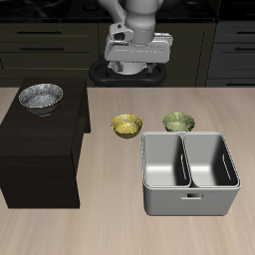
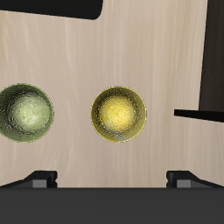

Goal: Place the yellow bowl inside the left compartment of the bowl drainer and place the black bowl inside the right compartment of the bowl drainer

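The yellow bowl [image 1: 127, 126] [image 2: 119, 113] sits upright on the table just behind the bowl drainer [image 1: 189, 171], a grey tub with two wells that hold nothing. The black bowl [image 1: 41, 98], silvery-grey inside with a darker outside, rests on top of a dark box. My gripper [image 1: 138, 62] [image 2: 112, 179] hangs high above the table behind the yellow bowl. It is open, its fingertips [image 2: 39, 178] set wide apart with nothing between them. In the wrist view the yellow bowl lies straight ahead of the fingers, well below them.
An olive-green bowl [image 1: 178, 122] [image 2: 24, 112] stands beside the yellow bowl, behind the drainer. The dark box [image 1: 40, 149] [image 2: 215, 52] is tall and takes up one side of the table. Dark kitchen cabinets run along the back.
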